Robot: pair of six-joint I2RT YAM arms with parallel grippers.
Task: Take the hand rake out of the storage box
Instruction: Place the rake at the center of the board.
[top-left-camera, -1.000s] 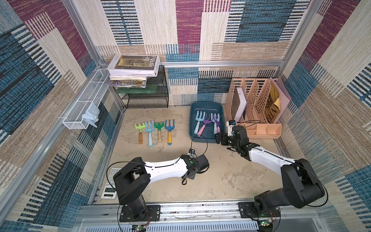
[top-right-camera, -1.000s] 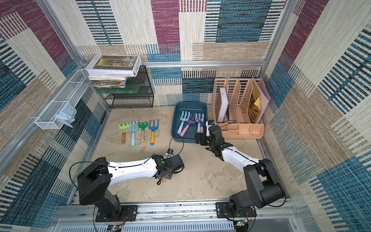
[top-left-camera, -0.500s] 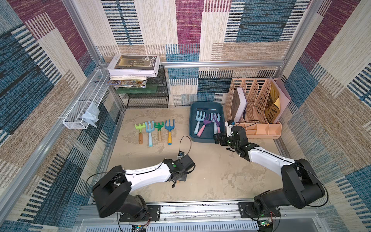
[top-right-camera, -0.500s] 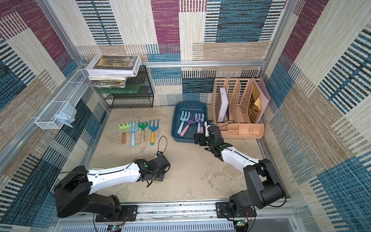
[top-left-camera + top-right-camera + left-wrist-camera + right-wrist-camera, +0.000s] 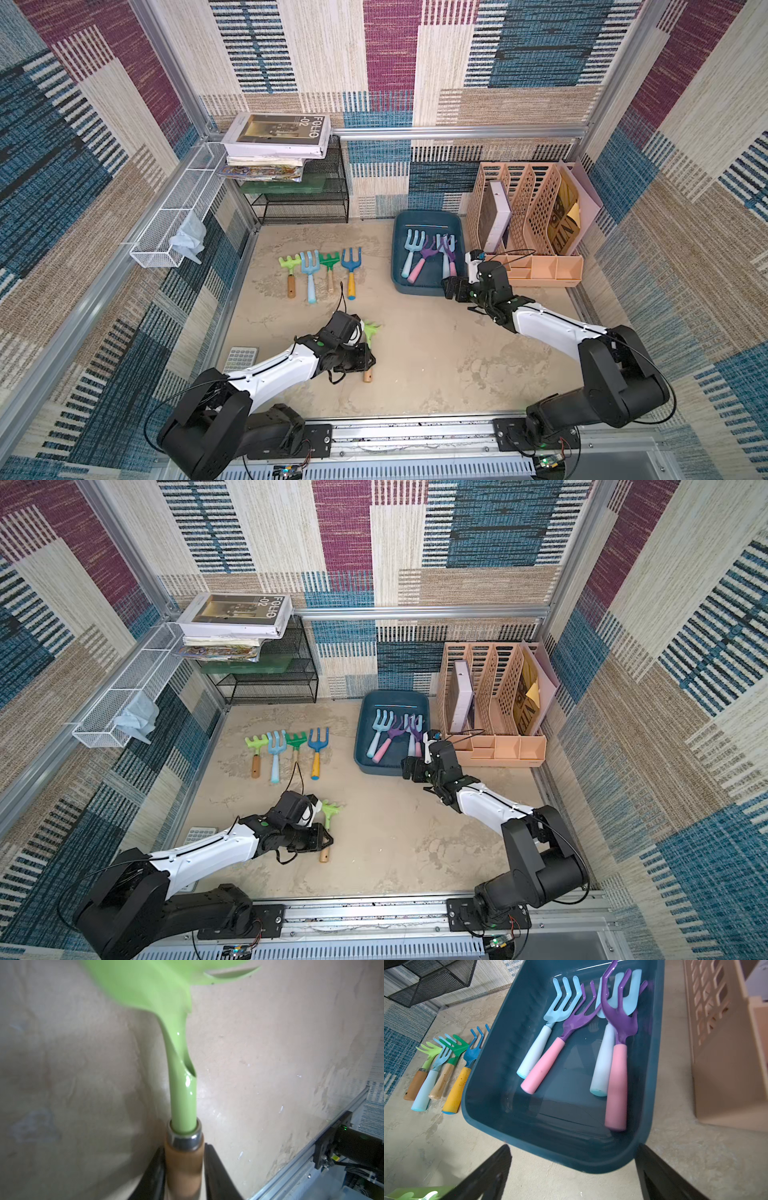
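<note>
The light green hand rake [image 5: 371, 331] lay on the sandy tabletop, outside the storage box [image 5: 417, 291] and well apart from it, toward the robot's left and nearer the bases. So the taking out looked done. The left gripper [image 5: 184, 1172] straddled its wooden handle, jaws close on either side; whether they pinched or had let go could not be told. What remained was likely letting go and backing off. Four pastel forks and rakes [image 5: 542, 1043] lay inside the box. The right gripper [image 5: 456, 290] hung at the box's near rim, jaws spread wide and empty. Four more tools [image 5: 320, 274] sat in a row left of the box.
</note>
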